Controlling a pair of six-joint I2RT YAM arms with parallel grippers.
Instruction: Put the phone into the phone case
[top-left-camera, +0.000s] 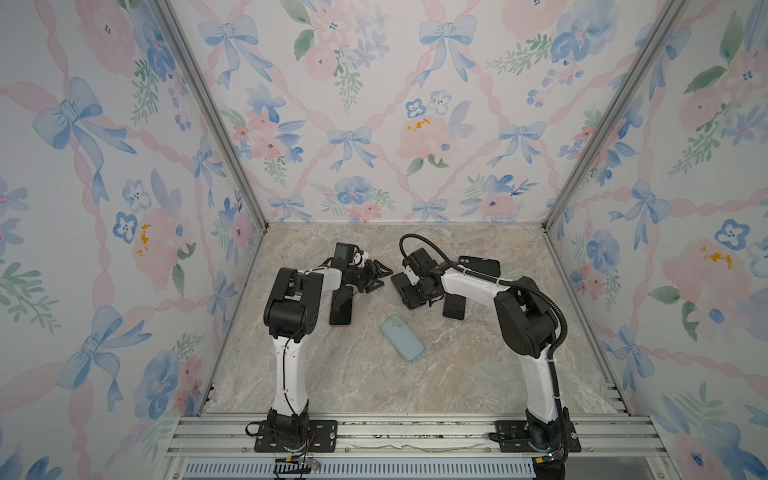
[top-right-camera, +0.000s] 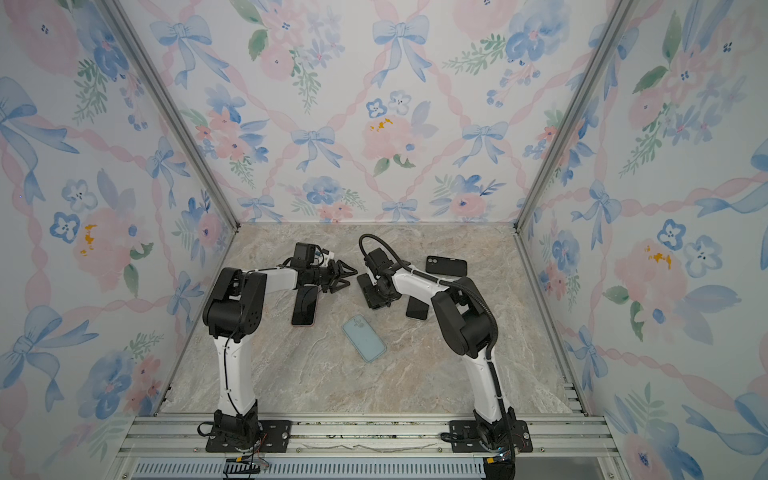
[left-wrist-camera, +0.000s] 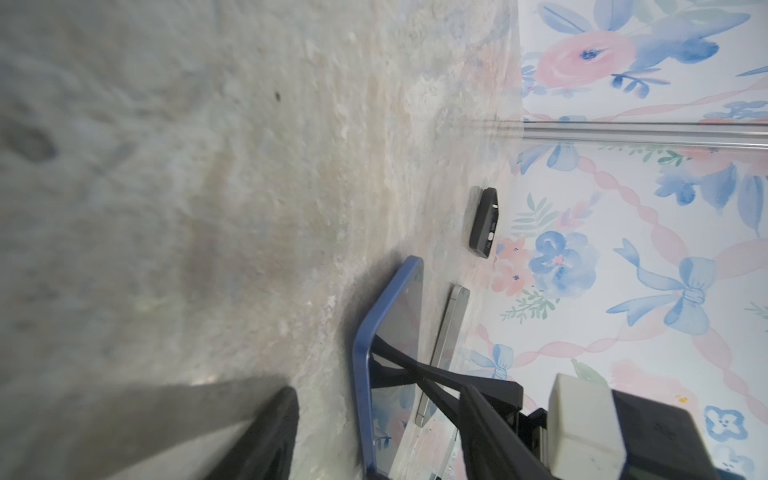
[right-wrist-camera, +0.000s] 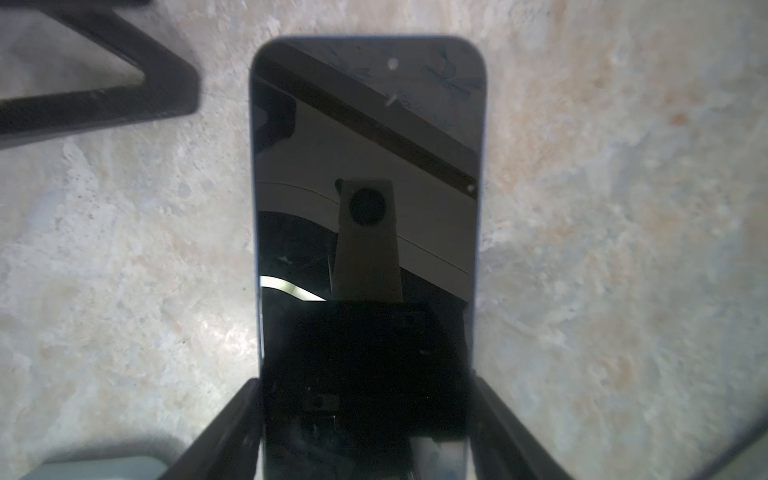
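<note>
On the table, a phone case lies near the middle. At its 12 o'clock a phone lies screen up, one end between the fingers of the right gripper; the left gripper hangs at that phone's 9 o'clock, apart from it. A second phone lies at the case's 10 o'clock, partly under the left arm. A third phone lies at 2 o'clock, and a second case beyond it at 1 o'clock, nearest the back wall.
</note>
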